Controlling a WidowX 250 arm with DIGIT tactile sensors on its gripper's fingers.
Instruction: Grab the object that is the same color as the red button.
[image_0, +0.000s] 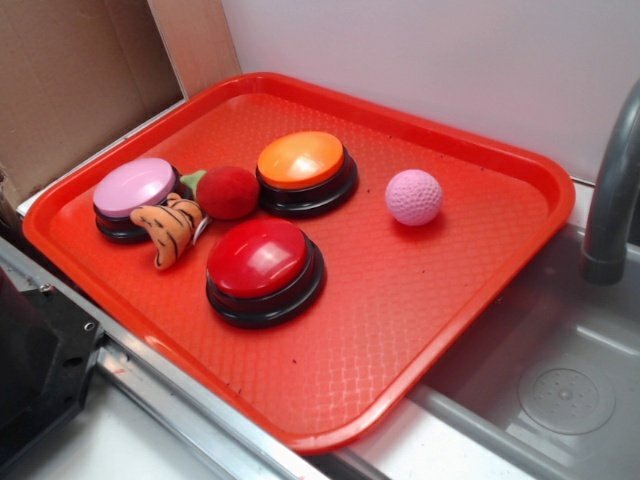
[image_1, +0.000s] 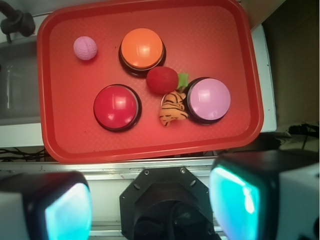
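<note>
The small fuzzy red plush ball (image_0: 228, 192) with a green leaf tab lies on the red tray (image_0: 430, 330), between the orange-domed and pink-domed buttons. It also shows in the wrist view (image_1: 162, 80). The red button (image_0: 262, 262) sits just in front of it, also in the wrist view (image_1: 116, 106). My gripper (image_1: 152, 210) is open and empty, high above and back from the tray's near edge, over the robot base. Its teal fingertips (image_1: 67, 212) frame the bottom of the wrist view. The gripper is out of the exterior view.
An orange-domed button (image_0: 303, 168), a pink-domed button (image_0: 134, 192), an orange striped plush tiger (image_0: 172, 228) and a dimpled pink ball (image_0: 414, 197) are on the tray. A sink (image_0: 560, 390) with a grey faucet (image_0: 610, 190) lies right. Cardboard (image_0: 70, 80) stands at left. The black robot base (image_0: 40, 370) is at the front left.
</note>
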